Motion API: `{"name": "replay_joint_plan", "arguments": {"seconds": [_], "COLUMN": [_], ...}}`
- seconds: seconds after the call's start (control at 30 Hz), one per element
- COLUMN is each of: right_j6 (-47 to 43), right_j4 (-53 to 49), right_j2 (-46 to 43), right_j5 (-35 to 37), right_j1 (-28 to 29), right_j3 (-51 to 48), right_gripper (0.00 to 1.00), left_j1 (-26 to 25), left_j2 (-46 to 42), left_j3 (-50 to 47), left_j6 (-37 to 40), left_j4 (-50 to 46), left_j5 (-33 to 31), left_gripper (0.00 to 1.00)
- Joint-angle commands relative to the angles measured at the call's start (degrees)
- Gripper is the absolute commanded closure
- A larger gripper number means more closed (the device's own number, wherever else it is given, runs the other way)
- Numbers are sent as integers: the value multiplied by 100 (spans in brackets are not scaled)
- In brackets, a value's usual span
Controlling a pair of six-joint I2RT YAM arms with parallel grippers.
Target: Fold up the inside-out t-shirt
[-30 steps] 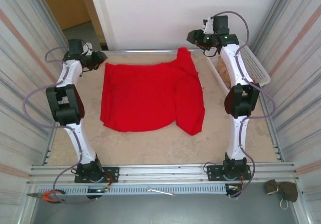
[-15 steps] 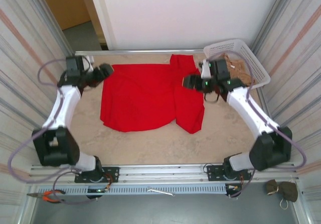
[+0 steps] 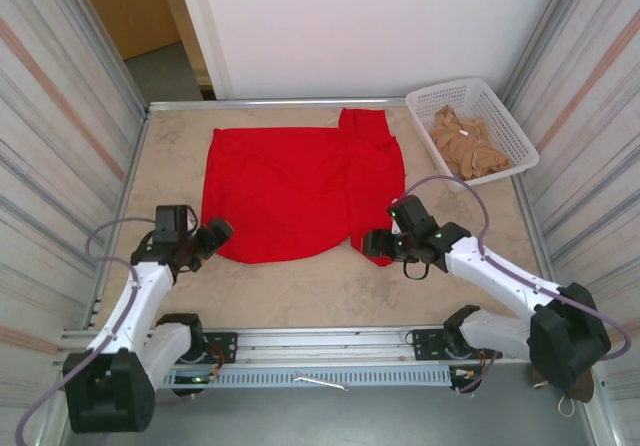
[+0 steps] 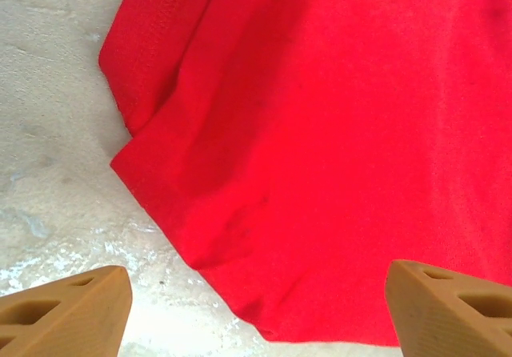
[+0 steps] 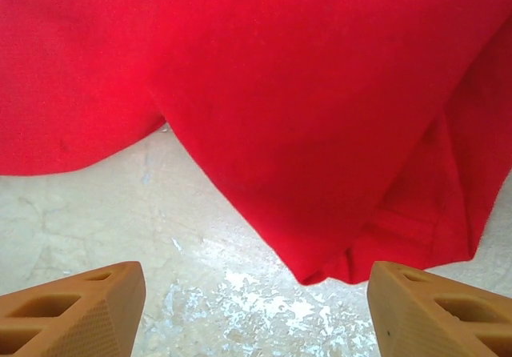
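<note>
The inside-out t-shirt lies spread flat and red on the table, its right part folded over in a strip with a sleeve at the far edge. My left gripper hovers open at the shirt's near left corner; its tan fingers stand wide apart, and nothing is held. My right gripper hovers open at the near right corner, fingers on either side, with bare table under most of the gap. Left gripper and right gripper both show wide jaws.
A white basket with tan cloth stands at the far right corner. Bare beige table runs between the shirt and the near rail. Metal walls close both sides. Pliers lie below the rail.
Both arms have swung from the table's far edge down to the shirt's near corners. Both pairs of jaws have widened. The shirt's far right part has settled flat.
</note>
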Motion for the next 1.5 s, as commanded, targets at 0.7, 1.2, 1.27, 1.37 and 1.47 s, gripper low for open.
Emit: {"name": "replay_joint_plan", "arguments": {"seconds": [0.7,1.2,1.27,1.37,1.47], "right_j6": [134,-31,-66,-196,-471], "right_j4": [551,-885,-513,-45,37], "right_j2": [818,-817,-74,1118,1826], "right_j5": [1,-1647,-1905,-2204,-2180], "right_j1": [-273,-2154,-2468,-2778,-2820], "right_j3": [82,1311,1588,2178,2654], "right_gripper": [100,100,100,91,45], "left_j1": [351,917,911,917,917], "left_j2": [1786,600,1230,2323,3202], "left_j3": [406,1505,1754,2270,2865], "left_j6": [823,742,727,749,886], "left_j4": [1116,167,438,746,874], "left_j5": [358,1197,1243,1276,1305], "left_gripper": [100,100,100,100,62]}}
